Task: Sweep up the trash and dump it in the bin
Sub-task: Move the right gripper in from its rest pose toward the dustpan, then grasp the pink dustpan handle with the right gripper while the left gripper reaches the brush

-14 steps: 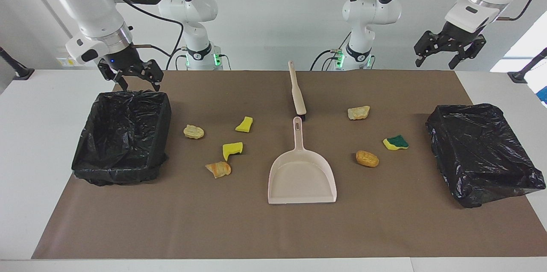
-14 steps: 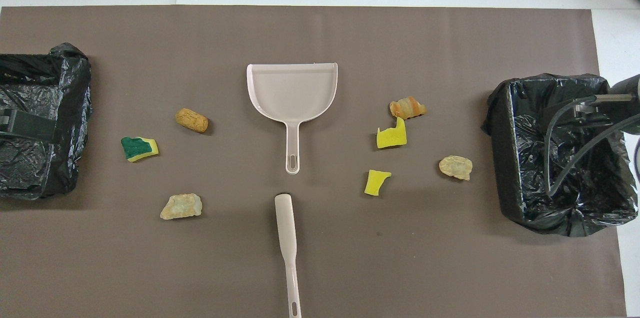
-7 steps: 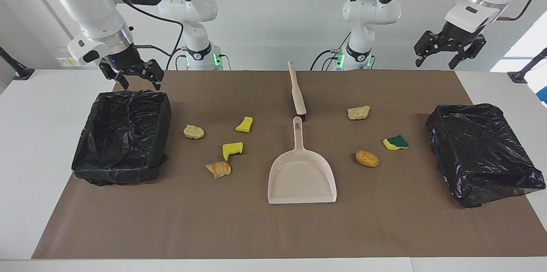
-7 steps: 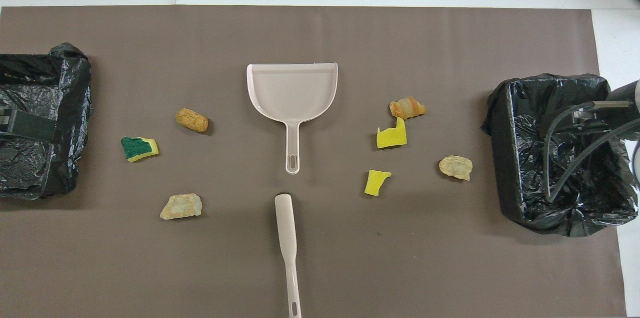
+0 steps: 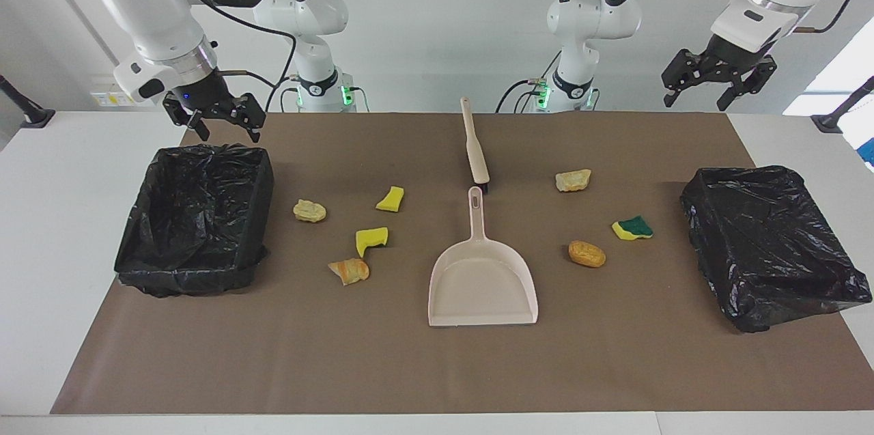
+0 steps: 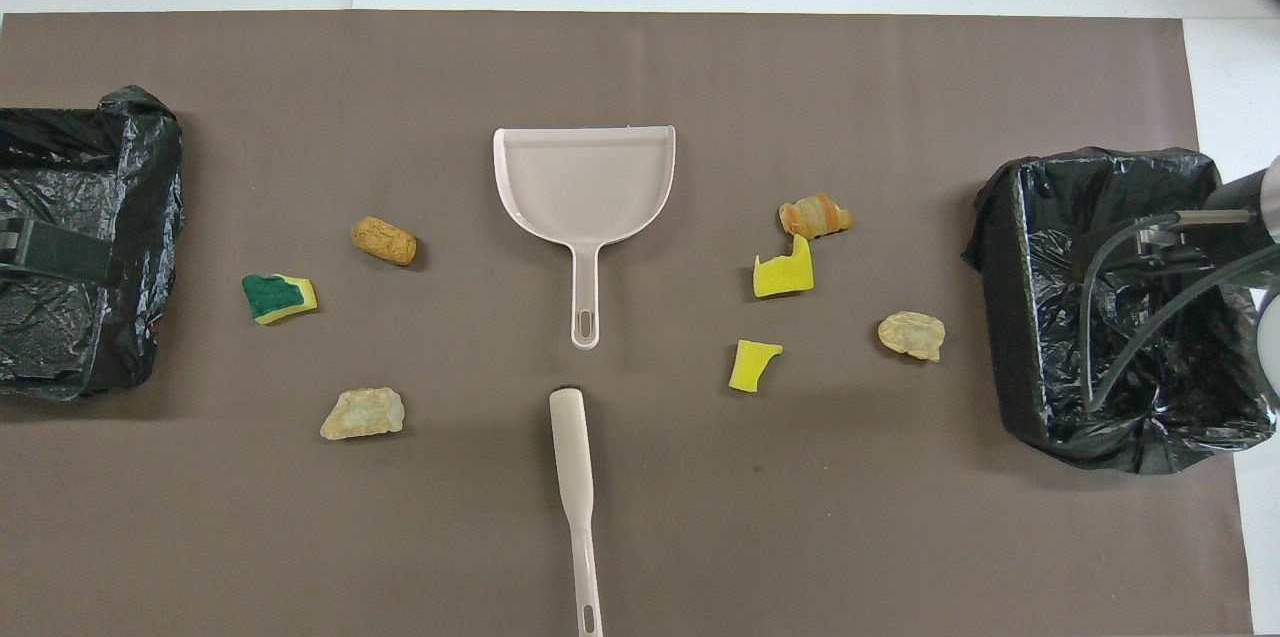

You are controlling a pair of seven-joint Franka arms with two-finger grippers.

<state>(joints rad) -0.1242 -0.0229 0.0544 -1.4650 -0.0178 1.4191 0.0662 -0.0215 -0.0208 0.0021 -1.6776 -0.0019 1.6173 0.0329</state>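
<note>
Several trash scraps lie on the brown mat. Toward the right arm's end are a tan lump [image 5: 309,210], two yellow sponge pieces [image 5: 390,199] [image 5: 371,240] and an orange-brown bread lump [image 5: 349,270]. Toward the left arm's end are a tan lump [image 5: 573,180], a green-topped sponge [image 5: 632,227] and a brown lump [image 5: 586,253]. The beige dustpan [image 5: 482,285] and the hand brush [image 5: 475,148] lie mid-table, the brush nearer the robots. My right gripper [image 5: 217,122] is open and empty, raised over a black-lined bin [image 5: 198,216]. My left gripper [image 5: 717,83] is open and empty, waiting high over the left arm's end.
A second black-lined bin [image 5: 771,244] stands at the left arm's end of the mat. In the overhead view both bins [image 6: 1010,217] [image 6: 140,167], the dustpan [image 6: 585,182] and the brush [image 6: 572,457] show. White table borders the mat.
My right gripper has barely moved above the bin. The left arm and all the objects have stayed still.
</note>
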